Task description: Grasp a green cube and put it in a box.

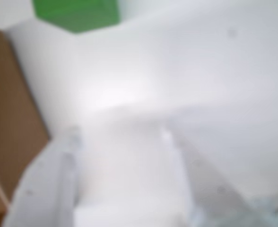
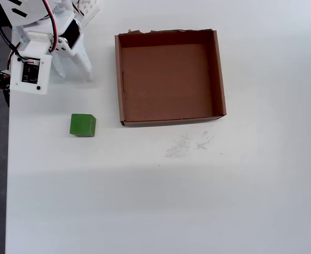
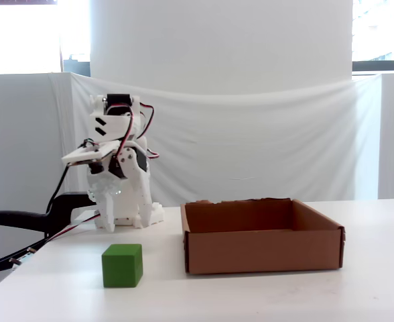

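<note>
Sitting alone, green cube (image 2: 82, 125) looks plain, matte.

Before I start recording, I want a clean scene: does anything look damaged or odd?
Yes. The shallow brown cardboard box has a ragged, torn top edge in the overhead view, and faint grey scribble marks stain the white table just below it.

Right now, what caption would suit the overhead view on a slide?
Green cube sits on the white table left of the empty cardboard box, white arm folded nearby.
</note>
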Tool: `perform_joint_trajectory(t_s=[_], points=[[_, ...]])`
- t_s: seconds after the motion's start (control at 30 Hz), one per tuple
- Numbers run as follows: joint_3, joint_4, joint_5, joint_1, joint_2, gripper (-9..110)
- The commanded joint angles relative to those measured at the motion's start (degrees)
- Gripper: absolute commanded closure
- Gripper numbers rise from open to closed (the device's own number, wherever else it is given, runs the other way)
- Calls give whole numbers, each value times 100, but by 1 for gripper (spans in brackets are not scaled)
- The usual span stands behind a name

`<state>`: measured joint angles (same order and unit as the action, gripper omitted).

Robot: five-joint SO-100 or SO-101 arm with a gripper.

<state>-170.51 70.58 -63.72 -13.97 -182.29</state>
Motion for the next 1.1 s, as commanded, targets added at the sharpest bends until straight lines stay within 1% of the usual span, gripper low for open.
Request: perform_joint_trajectory(t_s=[0.0,0.07,0.17,0.2,0.57,1.07], points=[[26,53,18,88,0,79],[26,-9,18,141,141,80],[44,-229,-62,18,536,87],[123,-325,-97,-18,677,87],[1898,-1028,-97,79,2575,77],[4017,-1907,-79,299,5590,71]])
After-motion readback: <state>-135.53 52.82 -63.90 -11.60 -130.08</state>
